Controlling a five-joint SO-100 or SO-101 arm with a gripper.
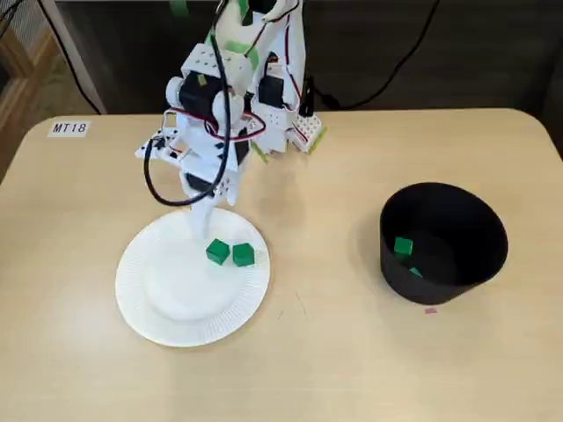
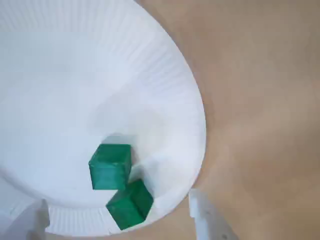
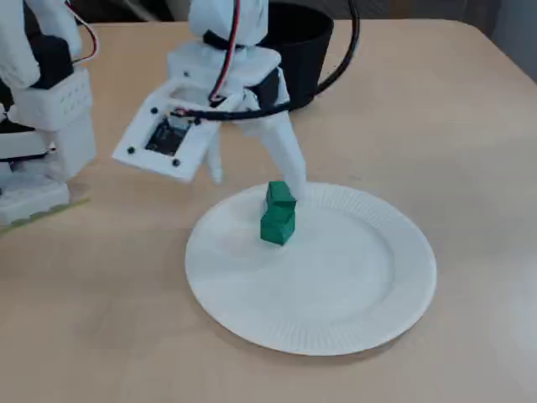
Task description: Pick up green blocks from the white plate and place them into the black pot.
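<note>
- In a fixed view, the white plate (image 1: 167,303) lies on the left half of the tabletop (image 1: 334,360).
- Near the plate's upper right rim sits a green block (image 1: 217,252), touching a second green block (image 1: 243,255) to its right.
- The end effector (image 3: 256,180) hovers over that rim close to the pair, fingers spread wide, gripping nothing.
- The black pot (image 1: 457,220) stands at the right, well apart from the plate, with two pot blocks (image 1: 403,246) inside.
</note>
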